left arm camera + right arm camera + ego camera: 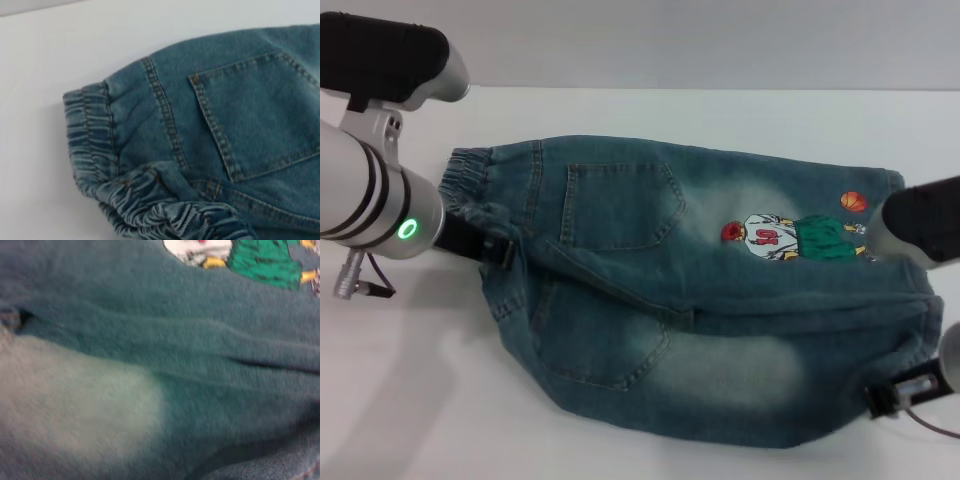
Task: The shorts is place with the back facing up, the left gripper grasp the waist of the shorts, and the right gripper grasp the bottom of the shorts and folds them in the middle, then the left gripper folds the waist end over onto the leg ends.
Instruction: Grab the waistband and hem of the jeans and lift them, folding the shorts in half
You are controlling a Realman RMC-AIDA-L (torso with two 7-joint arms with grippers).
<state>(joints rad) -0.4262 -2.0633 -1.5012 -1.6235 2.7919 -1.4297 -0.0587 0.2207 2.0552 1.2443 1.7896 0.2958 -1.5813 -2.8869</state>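
Shorts [720,330] spread back-up on the white table [650,110], a gripper at each end.

The waist [470,185] lies at the left, the hems [910,290] at the right, both back pockets and the cartoon print [790,238] facing up. The left gripper [485,243] sits at the waist's near corner, where the ruffled band is bunched and lifted; its jaws are clamped there. The right gripper [890,398] is at the near right hem edge, its jaws unclear.
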